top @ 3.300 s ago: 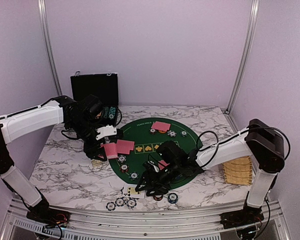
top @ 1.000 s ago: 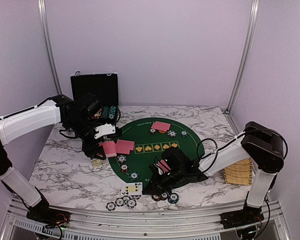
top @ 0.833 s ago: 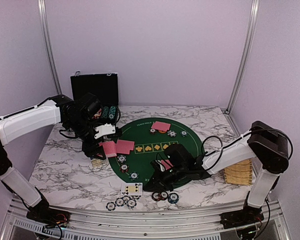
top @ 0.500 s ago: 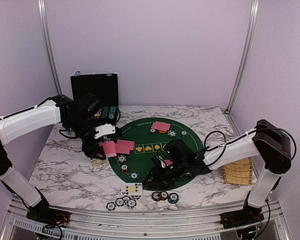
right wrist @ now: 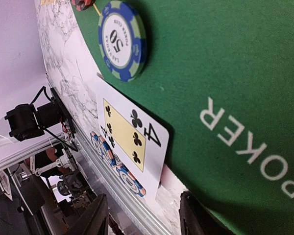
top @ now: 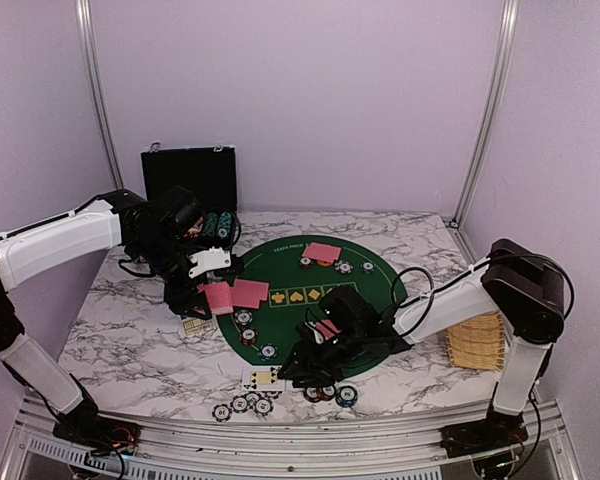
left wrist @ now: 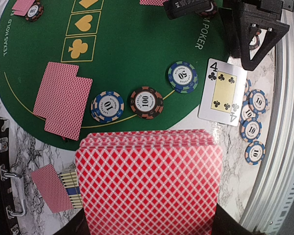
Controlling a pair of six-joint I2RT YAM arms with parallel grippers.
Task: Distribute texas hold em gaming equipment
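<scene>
a deck of red-backed cards [left wrist: 149, 183] is gripped between the left fingers [left wrist: 228, 226], which are closed on it and held over the left rim of the green mat [top: 365, 285]. the right fingers [right wrist: 95, 218] are seen spread apart with nothing held between them, low over the near rim of the mat. just ahead of them a four of clubs [right wrist: 130, 134] is laid face up at the mat's edge, mostly on the marble desk [top: 130, 340]. a blue-and-green 50 chip [left wrist: 183, 77] is set on the mat just beside that card, and a reddish 100 chip [left wrist: 145, 103] and a blue 10 chip [left wrist: 107, 106] are lined up next to it along the yellow line. several blue-and-white chips [left wrist: 250, 129] are placed on the desk just beside the card, near the metal rail. two face-down cards [left wrist: 62, 100] are laid overlapping on the left part of the mat, and another face-down pair [top: 322, 251] is found at its far side with chips close by. a black case [top: 189, 177] is stood open at the far left, and a woven yellow tray [top: 477, 340] is set at the right edge of the desk.
</scene>
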